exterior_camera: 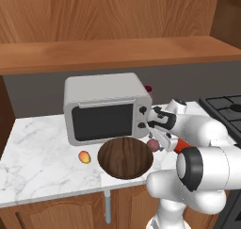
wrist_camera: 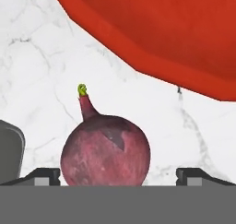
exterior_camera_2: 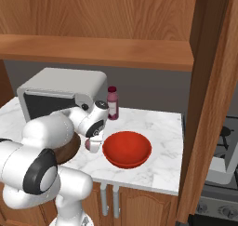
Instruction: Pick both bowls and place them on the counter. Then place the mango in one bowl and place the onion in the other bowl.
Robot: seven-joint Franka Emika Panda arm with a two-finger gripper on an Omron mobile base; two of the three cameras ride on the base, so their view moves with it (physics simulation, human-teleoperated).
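Observation:
The purplish-red onion (wrist_camera: 106, 151) lies on the marble counter (wrist_camera: 46, 57) between the two bowls. My gripper (wrist_camera: 118, 174) is low over it and open, one fingertip on each side, with a gap on the right side. From the left base, the gripper (exterior_camera: 157, 141) and onion (exterior_camera: 152, 144) are just right of the dark brown bowl (exterior_camera: 125, 157). The red bowl (exterior_camera_2: 127, 148) stands right of the gripper (exterior_camera_2: 94, 145), and its rim (wrist_camera: 175, 34) sits just beyond the onion. The mango (exterior_camera: 84, 156) lies on the counter (exterior_camera: 37, 157) left of the brown bowl. Both bowls hold nothing.
A silver toaster oven (exterior_camera: 106, 108) stands behind the brown bowl. A dark red bottle (exterior_camera_2: 112, 103) stands at the back beside it. A stove (exterior_camera: 226, 105) lies to the right. A wooden shelf (exterior_camera: 117, 51) runs overhead, and a tall wooden panel (exterior_camera_2: 209, 104) bounds the counter's right end.

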